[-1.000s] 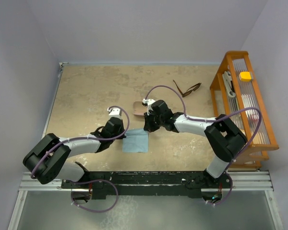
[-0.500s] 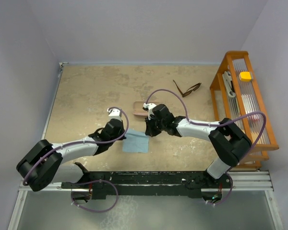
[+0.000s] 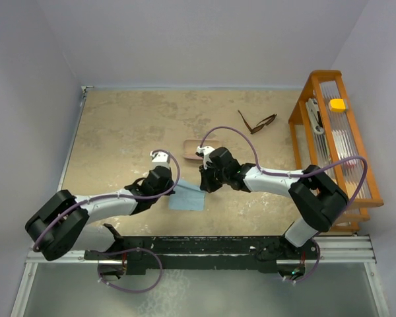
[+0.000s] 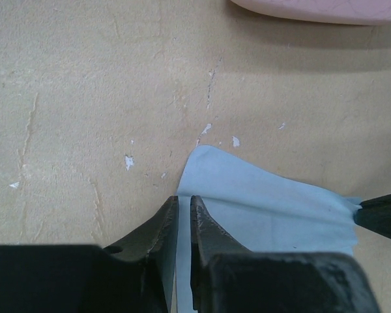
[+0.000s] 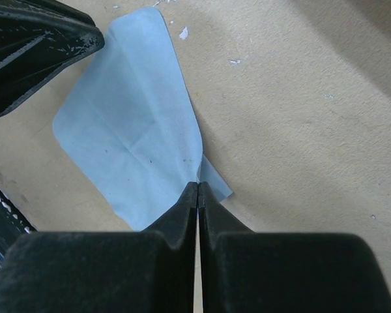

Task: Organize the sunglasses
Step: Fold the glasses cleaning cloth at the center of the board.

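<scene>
Top external: sunglasses (image 3: 257, 123) lying on worktop (image 3: 119, 132), well apart from right end effector (image 3: 203, 185), out toward 1 o'clock. Right wrist, unlike overhead: tips pressed together, pinching corner of blue cloth (image 5: 130, 130). Left wrist: left end effector (image 4: 184, 205) barely apart astride cloth's edge; pink case (image 4: 326, 9) at 1 o'clock.

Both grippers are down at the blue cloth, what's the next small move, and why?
Probably close the left gripper on the blue cloth: its fingers stand only slightly parted at the cloth's edge, while the right gripper is shut on another corner, so both together could then move the cloth. The sunglasses lie apart, farther back.
</scene>
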